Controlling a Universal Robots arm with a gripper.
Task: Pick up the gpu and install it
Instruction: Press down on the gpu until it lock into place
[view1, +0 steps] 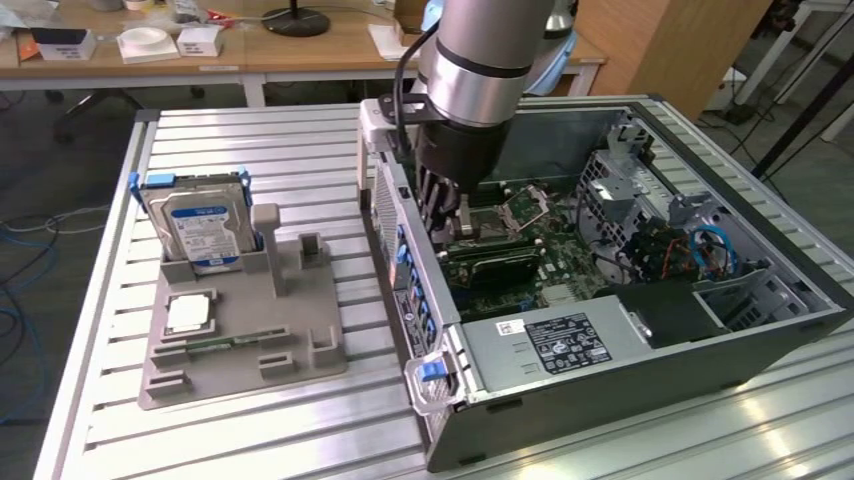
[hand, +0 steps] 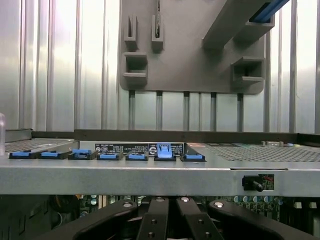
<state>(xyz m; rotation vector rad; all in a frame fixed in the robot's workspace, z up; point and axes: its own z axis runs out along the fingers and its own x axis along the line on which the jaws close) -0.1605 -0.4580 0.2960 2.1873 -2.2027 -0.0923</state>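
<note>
My claw (view1: 445, 200) is clenched inside the open case (view1: 747, 340), low over the motherboard (view1: 561, 262). The gpu (view1: 491, 264), a flat black card, lies seated across the board just beside my fingers, apart from them.

no legible txt, labels on hard drive (view1: 200, 225), power supply (view1: 567, 340) unreadable
</note>
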